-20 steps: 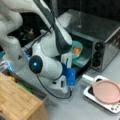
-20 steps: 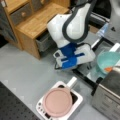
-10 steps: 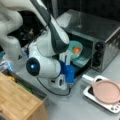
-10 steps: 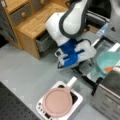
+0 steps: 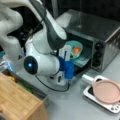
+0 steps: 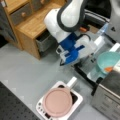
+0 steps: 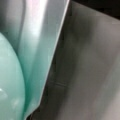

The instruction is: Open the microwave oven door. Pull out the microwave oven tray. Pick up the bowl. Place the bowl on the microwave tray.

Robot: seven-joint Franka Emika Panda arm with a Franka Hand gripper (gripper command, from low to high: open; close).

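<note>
Sitting at the mouth of the boxy silver stainless-steel microwave oven, the round, shallow, light turquoise bowl with its orange lump rests on what looks like the flat, thin, dark metal tray, drawn out of the cavity. In a front view the same bowl lies just beside the oven's front corner, above the lowered dark glass door with its black frame. The wrist view is filled on its left by the bowl's pale green wall, very near the camera.

The arm's white and blue claw hangs just in front of the bowl, close to its near rim; in a front view the claw reaches toward the bowl from that view's left. Its fingers are not gripping the rim; whether they are spread or closed I cannot tell.

The bowl is probably light, rigid plastic or glazed ware, smooth and a little slippery; the thin rim is the only sensible place to pinch, and the loose lump would likely roll if it tilts. The tray is thin and may slide or tip under an off-centre load.

On the grey tabletop, well apart from the bowl, a flat pink round pan with a stubby handle lies on a white rectangular hob. A wooden drawer cabinet stands behind the arm. The open door and the oven's column of black knobs crowd the approach.
</note>
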